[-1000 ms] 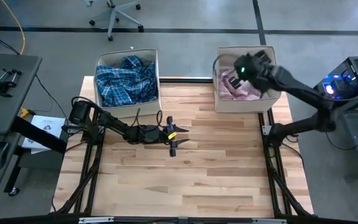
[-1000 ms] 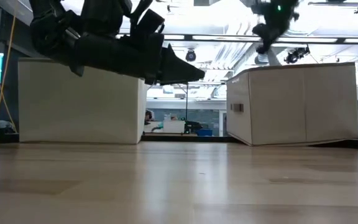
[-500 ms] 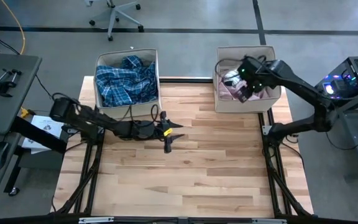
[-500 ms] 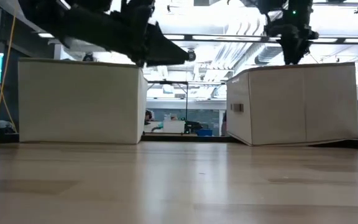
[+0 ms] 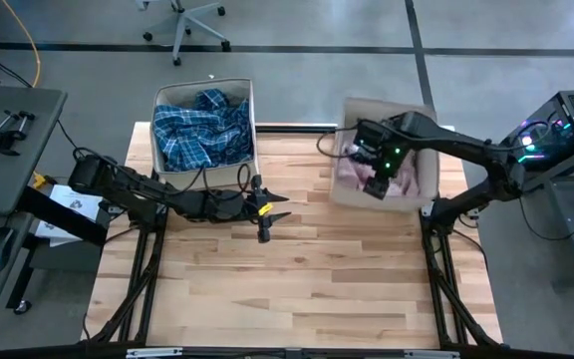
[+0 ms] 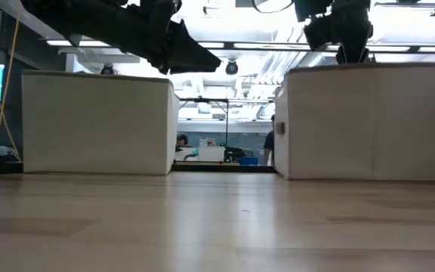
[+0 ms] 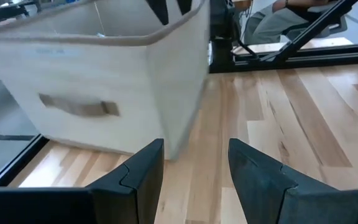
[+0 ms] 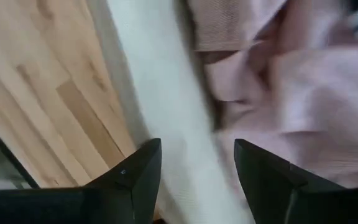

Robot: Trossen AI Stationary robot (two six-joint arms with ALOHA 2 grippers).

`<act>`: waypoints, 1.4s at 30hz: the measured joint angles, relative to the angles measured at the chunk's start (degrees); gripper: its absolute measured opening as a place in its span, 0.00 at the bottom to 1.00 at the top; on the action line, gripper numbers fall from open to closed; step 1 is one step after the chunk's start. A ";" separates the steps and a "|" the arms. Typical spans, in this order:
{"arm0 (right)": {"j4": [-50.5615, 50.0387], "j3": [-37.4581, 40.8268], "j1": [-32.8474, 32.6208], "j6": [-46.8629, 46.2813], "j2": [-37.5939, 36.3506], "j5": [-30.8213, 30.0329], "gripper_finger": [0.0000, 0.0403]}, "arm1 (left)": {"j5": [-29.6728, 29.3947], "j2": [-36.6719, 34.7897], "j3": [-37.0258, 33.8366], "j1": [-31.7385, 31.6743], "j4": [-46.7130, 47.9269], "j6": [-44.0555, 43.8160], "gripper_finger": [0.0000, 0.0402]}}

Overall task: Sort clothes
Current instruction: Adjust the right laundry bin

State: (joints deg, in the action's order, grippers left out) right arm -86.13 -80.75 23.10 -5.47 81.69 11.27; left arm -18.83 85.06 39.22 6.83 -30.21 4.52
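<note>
Over the right-hand box (image 5: 429, 184), at about two o'clock on the table (image 5: 297, 279) seen from above, the right gripper (image 5: 377, 176) hangs just inside the near wall, its two dark fingers (image 8: 135, 177) about half open and holding nothing. The pale pink garment (image 5: 399, 178) lies right under it and a little toward three o'clock, a soft crumpled heap of thin, finely ribbed cloth with folds running every way, so I can pick out no clear long axis. The wrist view shows one finger over the box's stiff beige cloth wall and the other over the pink folds, which suggests the next move depends on shifting toward the cloth before closing. This arm is much the nearer to the pink garment. The left gripper (image 5: 264, 211) hovers over bare wood near the table's middle, at between four and five o'clock from the left-hand box (image 5: 203, 178), fingers also parted and empty. That box, at eleven o'clock, holds the blue-white plaid shirt (image 5: 202, 130), bunched and rumpled, filling most of it. Both boxes are square, beige and fabric-sided; the right one sits slightly skewed. No clothes lie on the pale planks, so the sorting looks nearly done.
</note>
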 joint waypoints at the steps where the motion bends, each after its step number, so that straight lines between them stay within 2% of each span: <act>1: 0.25 0.00 -0.68 1.01 -0.09 0.30 0.48 | 0.00 0.01 0.00 0.04 0.21 -0.16 0.42; 3: 0.51 0.02 -1.76 1.64 -0.50 0.22 0.48 | 0.00 0.01 0.00 0.11 0.23 -0.41 0.42; 5: 0.57 0.02 -2.47 1.49 -0.83 -3.85 0.48 | 0.00 0.00 0.00 0.11 0.38 -0.42 0.42; 10: -2.45 -3.30 -6.47 -4.26 -2.22 -28.22 0.48 | 0.00 0.00 0.00 0.09 0.38 -0.41 0.42; 12: -2.95 -5.80 -10.44 -8.17 -3.74 -32.31 0.48 | 0.00 0.00 0.00 0.09 0.45 -0.40 0.42; 14: -1.84 -7.62 -15.81 -10.89 -4.96 -30.80 0.48 | 0.00 0.00 0.00 0.09 0.46 -0.42 0.42; 17: 3.17 -6.88 -25.26 -11.56 -5.62 -21.27 0.48 | 0.00 0.00 0.00 0.09 0.42 -0.40 0.42; 21: 15.19 -0.23 -35.15 -14.09 -4.02 -9.18 0.45 | 0.00 0.00 0.00 0.09 0.39 -0.42 0.42; 23: 19.86 4.09 -37.29 -15.19 -2.56 -8.16 0.43 | 0.00 0.00 0.00 0.09 0.33 -0.42 0.42; 25: 19.60 8.12 -37.52 -16.73 -0.28 -13.72 0.41 | 0.00 0.00 0.00 0.09 0.35 -0.42 0.42; 29: 14.41 14.09 -35.20 -21.19 3.34 -30.71 0.36 | 0.00 -0.06 0.00 0.09 0.37 -1.72 0.42; 31: 13.59 16.17 -33.48 -23.12 3.83 -35.95 0.35 | 0.25 -0.94 0.43 0.11 2.00 -4.32 0.42; 37: 12.74 19.51 -26.44 -24.19 3.34 -39.26 0.35 | 3.83 -7.72 6.90 1.62 16.46 -9.88 0.42; 42: 12.35 15.60 -27.77 -24.09 3.36 -41.58 0.35 | 3.17 -12.25 13.52 5.24 37.87 -10.62 0.42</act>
State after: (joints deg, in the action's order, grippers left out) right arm -73.78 -65.15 -4.66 -29.56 85.05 -30.30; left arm -15.66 72.81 52.74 12.07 7.66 -6.10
